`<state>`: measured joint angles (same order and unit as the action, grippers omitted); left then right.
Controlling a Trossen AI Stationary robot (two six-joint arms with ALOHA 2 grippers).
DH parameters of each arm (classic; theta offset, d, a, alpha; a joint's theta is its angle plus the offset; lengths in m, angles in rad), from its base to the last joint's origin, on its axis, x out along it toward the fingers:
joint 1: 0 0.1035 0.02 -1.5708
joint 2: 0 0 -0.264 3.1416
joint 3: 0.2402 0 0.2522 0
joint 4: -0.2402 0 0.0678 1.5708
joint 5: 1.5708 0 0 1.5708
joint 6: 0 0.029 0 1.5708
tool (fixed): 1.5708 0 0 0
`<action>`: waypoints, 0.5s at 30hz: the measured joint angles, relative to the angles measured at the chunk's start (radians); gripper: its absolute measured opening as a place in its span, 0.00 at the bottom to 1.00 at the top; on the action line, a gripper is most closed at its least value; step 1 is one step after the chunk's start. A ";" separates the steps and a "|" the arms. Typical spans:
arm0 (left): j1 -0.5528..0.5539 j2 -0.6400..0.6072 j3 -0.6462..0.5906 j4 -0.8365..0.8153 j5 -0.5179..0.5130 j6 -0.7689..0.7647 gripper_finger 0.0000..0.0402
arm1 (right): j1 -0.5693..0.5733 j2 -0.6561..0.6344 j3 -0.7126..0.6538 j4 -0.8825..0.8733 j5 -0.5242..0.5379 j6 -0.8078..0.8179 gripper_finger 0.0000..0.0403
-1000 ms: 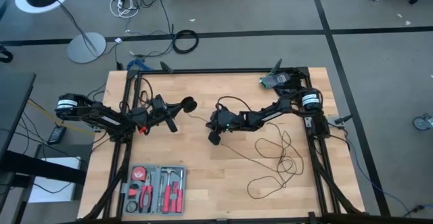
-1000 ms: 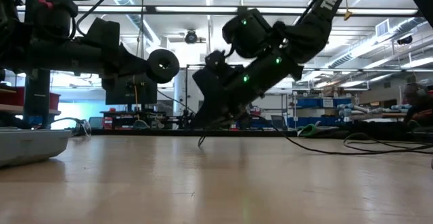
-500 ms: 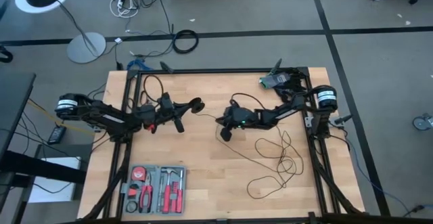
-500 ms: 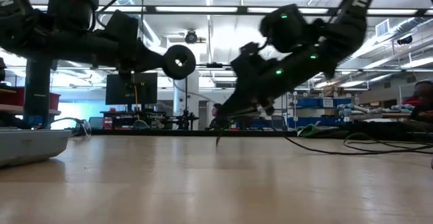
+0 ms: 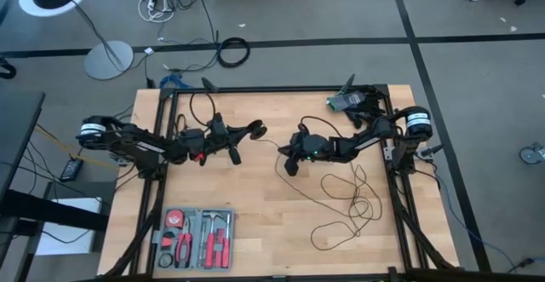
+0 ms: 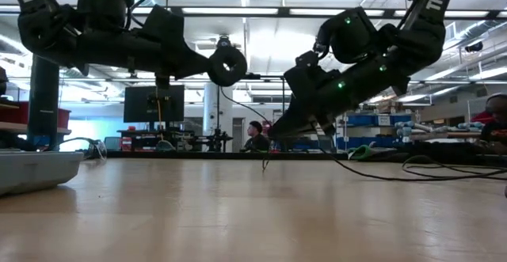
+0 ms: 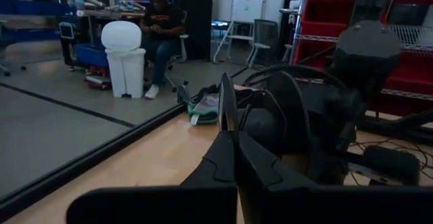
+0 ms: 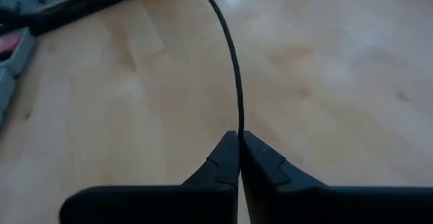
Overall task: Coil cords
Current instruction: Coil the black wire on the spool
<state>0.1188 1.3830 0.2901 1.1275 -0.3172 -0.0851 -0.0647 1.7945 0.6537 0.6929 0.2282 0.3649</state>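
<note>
Barely begun, I judge: my left gripper (image 5: 248,131) pinches the puck (image 5: 255,130) above the table (image 5: 255,222), my right gripper (image 5: 288,158) pinches the wire (image 5: 345,198) beside it, loops uncoiled past my right gripper.

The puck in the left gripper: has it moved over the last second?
Yes. The puck has shifted rightward across the table, farther from the left frame rail, toward the right gripper.

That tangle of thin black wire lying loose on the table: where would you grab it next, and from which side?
Probably on the outermost strand of the loose loops, from straight above: the wire lies flat on the wood, so fingers must straddle one strand. The right gripper is shut on the wire; the left gripper holds the puck.
</note>
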 joint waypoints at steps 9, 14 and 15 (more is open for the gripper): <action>-0.002 0.000 0.000 -0.086 0.032 -0.021 0.00 | -0.041 -0.173 0.000 -0.077 0.098 0.013 0.00; -0.002 0.000 0.000 -0.089 0.031 -0.020 0.00 | -0.057 -0.247 0.047 -0.105 0.087 -0.017 0.00; -0.002 0.000 0.000 -0.090 0.031 -0.015 0.00 | -0.057 -0.246 0.074 -0.126 0.085 -0.038 0.00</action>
<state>0.1173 1.3830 0.2897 1.0372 -0.2859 -0.0998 -0.1219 1.5485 0.7272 0.5671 0.3128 0.3273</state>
